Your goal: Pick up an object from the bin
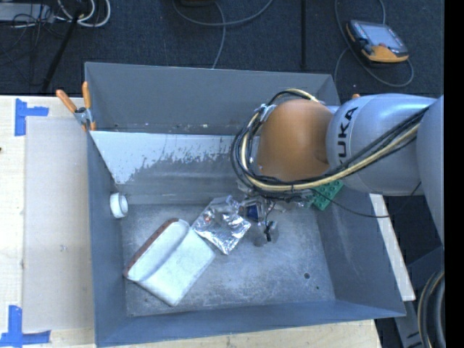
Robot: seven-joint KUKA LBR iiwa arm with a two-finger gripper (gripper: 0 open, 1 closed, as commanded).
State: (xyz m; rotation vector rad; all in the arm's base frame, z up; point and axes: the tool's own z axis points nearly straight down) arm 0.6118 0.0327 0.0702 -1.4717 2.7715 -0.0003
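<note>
My gripper point(264, 224) reaches down from under the arm's orange cover to the bin floor, right of the middle. It sits at the right edge of a crumpled silver foil packet point(222, 227), touching it or very close to it. A white block with a brown edge strip point(171, 261) lies tilted at the lower left, its upper corner next to the foil packet. A green flat thing point(328, 193) shows from under the arm on the right slope of the bin, mostly hidden.
A small white round cap point(119, 206) rests against the left wall. The arm and its cables cover the bin's back right part. Bare floor lies in front of the gripper, toward the bin's lower right.
</note>
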